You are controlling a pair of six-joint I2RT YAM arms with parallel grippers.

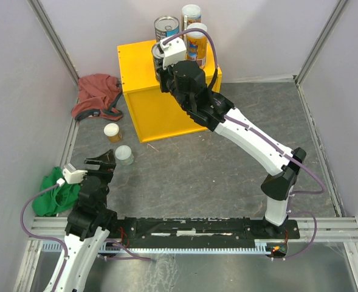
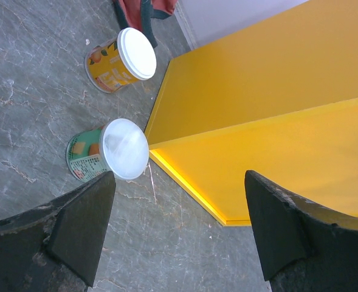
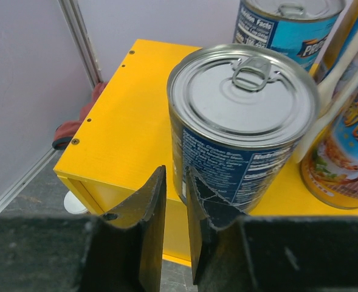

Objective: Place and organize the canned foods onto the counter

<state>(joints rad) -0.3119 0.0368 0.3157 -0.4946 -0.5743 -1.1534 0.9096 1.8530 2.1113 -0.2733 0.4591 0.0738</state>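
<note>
On the yellow counter (image 1: 143,67) stand two silver-topped blue-labelled tins, one in front (image 3: 242,121) and one behind (image 3: 288,27), beside two orange-labelled white-lidded cans (image 1: 196,41) (image 1: 191,13). My right gripper (image 3: 175,173) is shut with nothing in it, its tips just at the front tin's near side by the counter's front edge. Two short white-lidded cans stand on the floor: an orange-labelled one (image 2: 121,58) and a green-labelled one (image 2: 109,152). My left gripper (image 2: 179,179) is open and empty, low over the floor just short of the green-labelled can.
A red cloth (image 1: 96,94) lies against the left wall beside the counter. A green cloth (image 1: 56,196) lies by the left arm's base. Grey walls close in the floor on three sides.
</note>
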